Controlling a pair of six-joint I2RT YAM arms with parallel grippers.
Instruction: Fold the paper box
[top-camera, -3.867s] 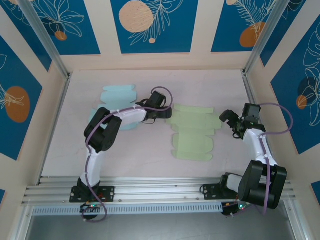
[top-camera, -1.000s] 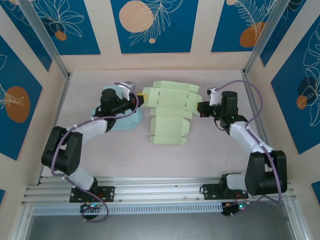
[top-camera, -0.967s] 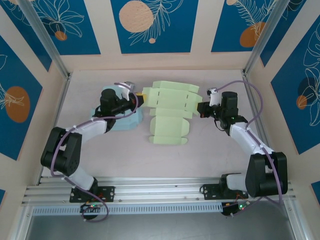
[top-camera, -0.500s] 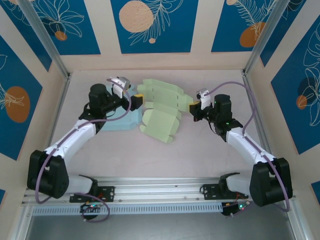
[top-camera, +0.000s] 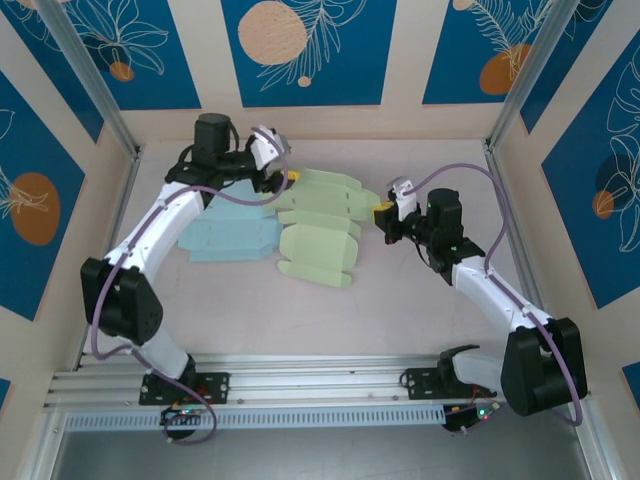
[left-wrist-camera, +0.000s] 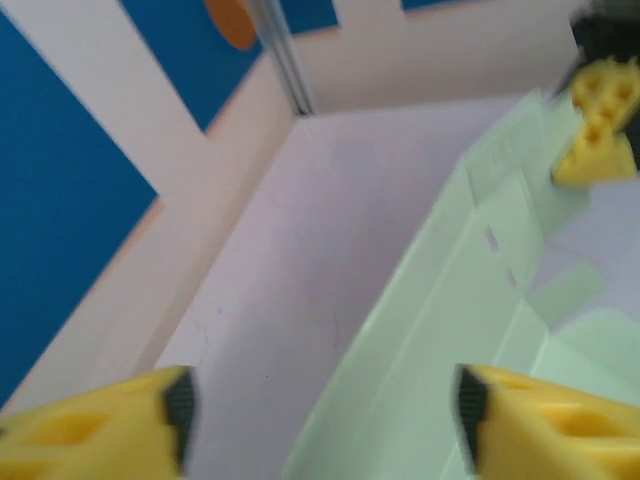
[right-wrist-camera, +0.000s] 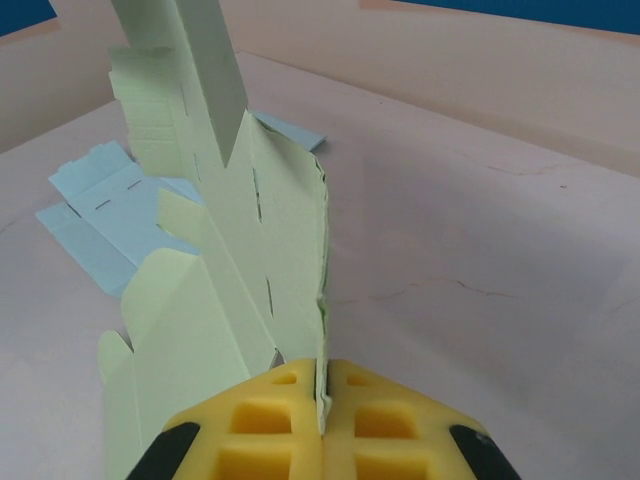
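Top external view gives you two paper cut-outs on the table (top-camera: 430, 300). One green box blank (top-camera: 318, 240) lies near the middle, and one blue box blank (top-camera: 222, 238) lies just to its left. You cannot tell whether their edges touch or overlap where they meet. You have two arms and two grippers. The left gripper (top-camera: 284, 178) hangs at the far left corner of the green box blank, and the right gripper (top-camera: 381, 213) sits at its right edge.

On the right wrist view the yellow pads (right-wrist-camera: 270, 440) are pressed together on the edge of the green box blank (right-wrist-camera: 230, 260). The sheet rises from that pinch, and one panel stands tilted at the top of the picture, cut off by the frame. The blue box blank (right-wrist-camera: 95, 200) lies flat on the table beyond it.

On the left wrist view the left gripper (left-wrist-camera: 322, 410) has its jaws wide apart with the green sheet's edge loose between them. The green box blank (left-wrist-camera: 450, 330) slopes away past the fingers. This picture is blurred, so you can barely make out the sheet's slots. The right gripper (left-wrist-camera: 598, 130) shows at the sheet's far edge, cut by the frame.

From above, the left wrist and its purple cable (top-camera: 232, 196) cover the green sheet's far left corner. Walls with blue panels (top-camera: 300, 50) close in three sides.
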